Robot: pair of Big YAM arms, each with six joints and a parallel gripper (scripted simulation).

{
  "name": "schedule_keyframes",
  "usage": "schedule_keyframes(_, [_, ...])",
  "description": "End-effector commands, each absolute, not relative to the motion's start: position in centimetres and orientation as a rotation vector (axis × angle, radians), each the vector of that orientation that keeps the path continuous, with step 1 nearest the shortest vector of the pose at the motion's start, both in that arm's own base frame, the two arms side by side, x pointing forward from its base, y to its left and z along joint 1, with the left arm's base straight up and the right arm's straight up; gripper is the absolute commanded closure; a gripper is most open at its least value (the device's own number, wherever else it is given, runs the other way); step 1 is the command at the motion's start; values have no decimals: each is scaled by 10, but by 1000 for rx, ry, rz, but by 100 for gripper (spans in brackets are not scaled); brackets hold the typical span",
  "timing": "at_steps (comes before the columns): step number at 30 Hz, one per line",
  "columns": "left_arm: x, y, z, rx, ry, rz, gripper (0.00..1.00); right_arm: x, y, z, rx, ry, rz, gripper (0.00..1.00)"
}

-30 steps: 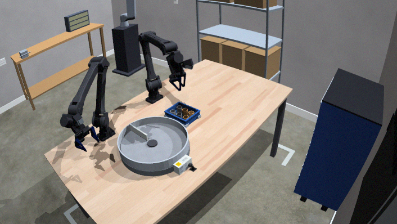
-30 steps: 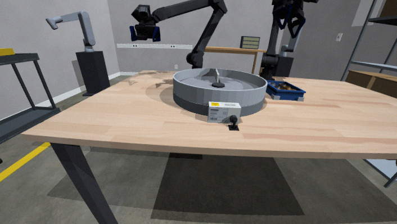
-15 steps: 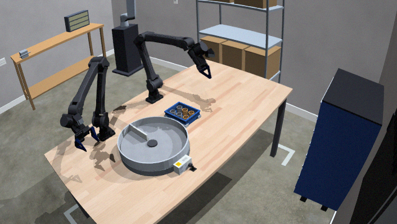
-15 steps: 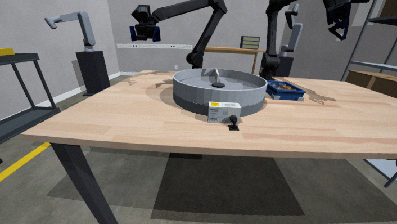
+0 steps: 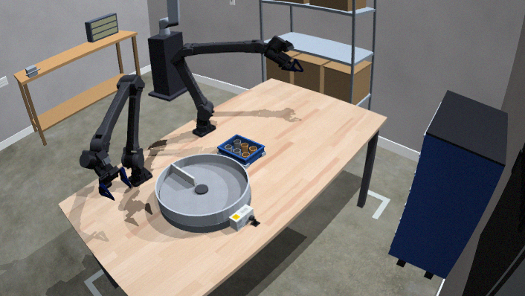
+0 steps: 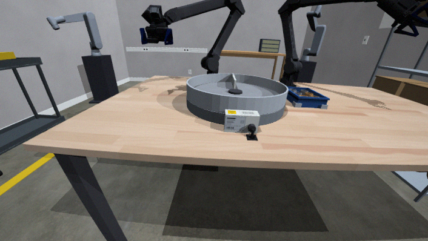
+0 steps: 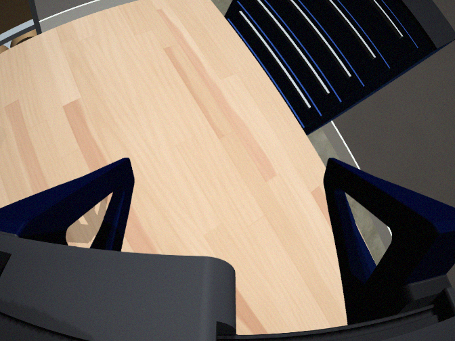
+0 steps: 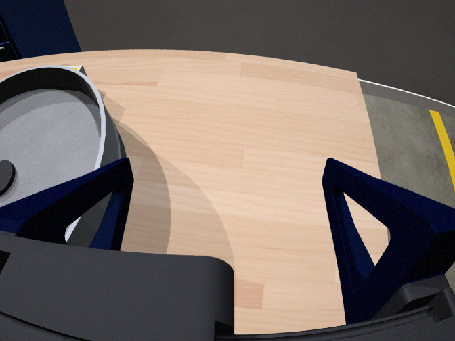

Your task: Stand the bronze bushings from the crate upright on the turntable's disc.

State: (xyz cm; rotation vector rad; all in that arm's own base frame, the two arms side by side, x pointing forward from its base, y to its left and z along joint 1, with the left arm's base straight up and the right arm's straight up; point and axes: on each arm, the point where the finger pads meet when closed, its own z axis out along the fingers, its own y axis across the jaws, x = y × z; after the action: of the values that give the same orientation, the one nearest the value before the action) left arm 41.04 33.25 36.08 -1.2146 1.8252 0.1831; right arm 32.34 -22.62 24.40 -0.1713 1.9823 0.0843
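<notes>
The 3 bronze bushings stand in the blue crate, beside 3 steel bushings. The crate sits level within its visible corner guides, near the turntable; 0 bushings are on its disc. The left gripper hangs well apart from the crate, fingers spread, holding nothing. The right gripper hovers beyond the turntable, its 2 fingers also wide apart and holding nothing.

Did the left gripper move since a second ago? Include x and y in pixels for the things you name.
Yes. In the top view, the left gripper [image 5: 297,66] [image 6: 421,26] [image 7: 229,168] has moved away from the blue crate [image 5: 231,155] [image 6: 312,102], up and right.
</notes>
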Motion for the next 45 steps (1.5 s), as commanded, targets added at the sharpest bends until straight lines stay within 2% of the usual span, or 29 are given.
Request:
schedule_keyframes(1, [368,393,405,-1139,1694,323,0,328,-233,263,-195,1958,48,0])
schedule_keyframes(5, [333,427,416,-1154,1629,412,0,328,-233,263,-195,1958,48,0])
schedule_keyframes(12, [197,511,452,-1192,1430,739,0,328,-233,263,-195,1958,48,0])
schedule_keyframes(20, [68,543,482,-1213,1281,1037,0,328,-233,263,-195,1958,48,0])
schedule_keyframes(31, [0,545,499,-1221,1210,1201,0,328,-233,263,-195,1958,48,0])
schedule_keyframes(45, [-9,545,501,-1221,1201,1221,0,332,-229,265,-191,1963,68,0])
